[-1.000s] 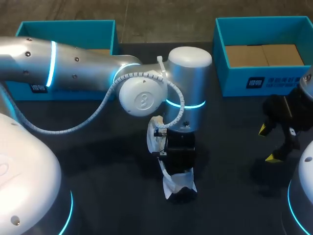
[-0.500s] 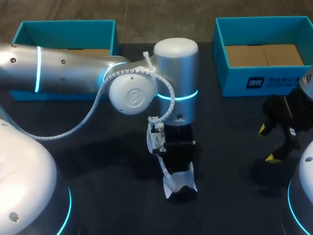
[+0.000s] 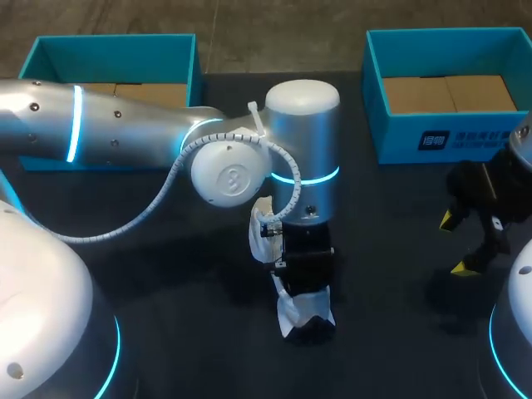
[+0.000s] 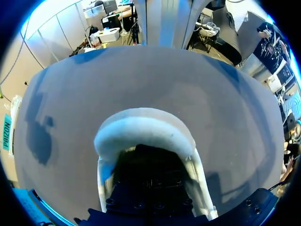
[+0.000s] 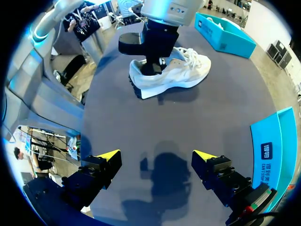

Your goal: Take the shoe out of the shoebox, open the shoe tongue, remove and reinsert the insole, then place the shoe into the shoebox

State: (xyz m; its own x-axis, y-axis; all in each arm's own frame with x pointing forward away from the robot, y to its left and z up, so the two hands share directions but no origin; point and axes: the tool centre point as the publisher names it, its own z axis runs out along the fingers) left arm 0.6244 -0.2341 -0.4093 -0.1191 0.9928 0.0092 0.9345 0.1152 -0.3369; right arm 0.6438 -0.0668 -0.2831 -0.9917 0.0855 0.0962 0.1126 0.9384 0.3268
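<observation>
**Head view, with both wrist views.** At far left, a teal open shoebox (image 3: 116, 51) stands at the back edge of the dark tabletop (image 3: 183, 332). The silver left arm (image 3: 125, 133) enters from the left, passes in front of this box and reaches to mid-table, where its wrist points straight down.

The left jaws are lowered into the mouth of the white shoe (image 3: 303, 314). They are down inside it, and they are clenched. The shoe rests sole-down on the tabletop, between the two boxes and outside both.

In the right wrist view, the shoe (image 5: 174, 73) appears side-on with its laces up, and the left arm's black tool body sinks into its opening. In the left wrist view, one rounded white end of the shoe (image 4: 143, 129) curves just ahead of the dark tool.

A second teal shoebox (image 3: 449, 91) stands at back right. The right jaws hang above bare tabletop, well apart from the shoe. They are released, with the yellow tips spread wide and nothing between them.
</observation>
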